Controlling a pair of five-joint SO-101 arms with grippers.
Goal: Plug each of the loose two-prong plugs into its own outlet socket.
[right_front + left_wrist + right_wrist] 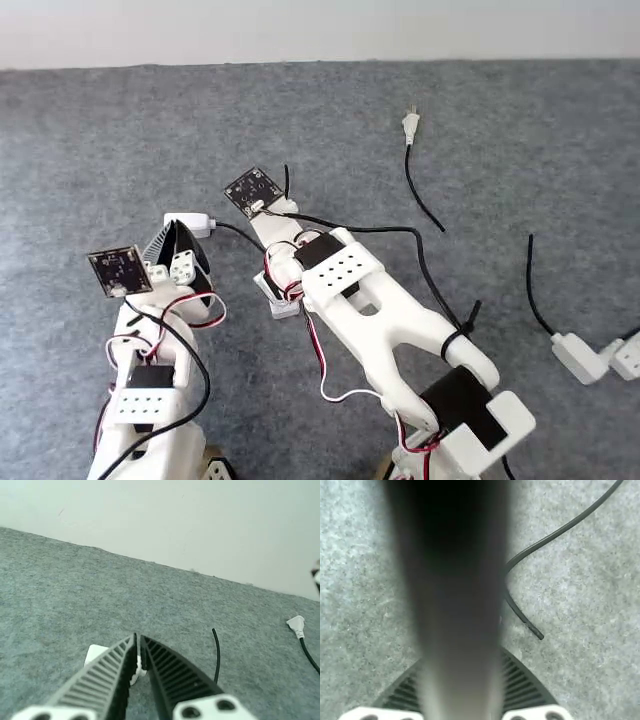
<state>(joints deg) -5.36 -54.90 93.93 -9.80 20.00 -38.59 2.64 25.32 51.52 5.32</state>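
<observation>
- Two-prong plug [410,124] lies loose at the far side of the grey mat [90,130], well apart from both arms. Its black cord [422,198] trails back towards them, so it looks not yet taken up.
- From the high view too, the left gripper [184,242] is raised above the mat with a white socket block [190,224] poking out past its tip. This is probably on the way to steady the block so that a plug can be pushed in.
- The right arm [345,270] lies stretched beside it, its wrist near that block. A second socket and plug pair [580,357] rests at the mat's right edge, touching or nearly so.
- In the left wrist view the left gripper [137,639] has its jaws shut on nothing, with a sliver of white beyond them. That sliver seems to be part of the white socket block [95,653] showing beside one jaw.
- The two-prong plug [296,624] lies well off to the side, and a cord's free end [217,650] lies nearer.
- In the right wrist view a dark blurred band [455,580] runs across the right gripper [461,652], so I cannot tell whether it is open or closed.
- Beside the band a black cord [560,530] curves over the mat to a cut end [540,636].
</observation>
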